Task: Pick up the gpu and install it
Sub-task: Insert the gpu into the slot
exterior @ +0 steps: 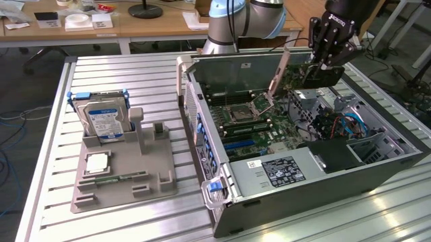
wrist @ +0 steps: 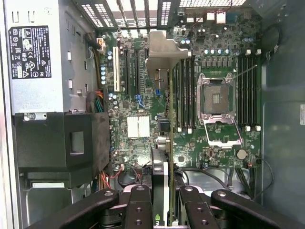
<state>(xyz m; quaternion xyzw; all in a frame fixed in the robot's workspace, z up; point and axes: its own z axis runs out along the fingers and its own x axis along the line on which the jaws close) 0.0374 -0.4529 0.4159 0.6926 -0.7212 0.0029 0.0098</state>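
Over the case, near two o'clock in the exterior view: the gripper (exterior: 326,65) hangs above the open computer case (exterior: 303,196) with the gpu (exterior: 322,76) in its fingers.
Grip: closed on the card. From the wrist view the gpu (wrist: 164,162) runs edge-on between the fingers (wrist: 138,207), with its silver bracket (wrist: 162,50) at the far end.
Where the card is: in the air, apart from the motherboard (wrist: 138,129) and not seated in any slot.
Beneath it: the long expansion slots (wrist: 136,71) lie close to the card's line. I cannot tell whether it sits exactly over one.
Step in hand, as I read it: bringing the card to its slot.
Doing it well: I'd keep the card upright and square, its lower edge parallel to the slot and the bracket toward the case's back wall. Any descent should be straight, with no twist.
Watch for: the raised socket frame (exterior: 263,103) at about eight o'clock from the card, and the blue cables (exterior: 346,123) at about five o'clock. Either could snag it.
Elsewhere: the hard drive (exterior: 101,118) stands on the grey tray (exterior: 124,181) at nine o'clock, well apart from the work.
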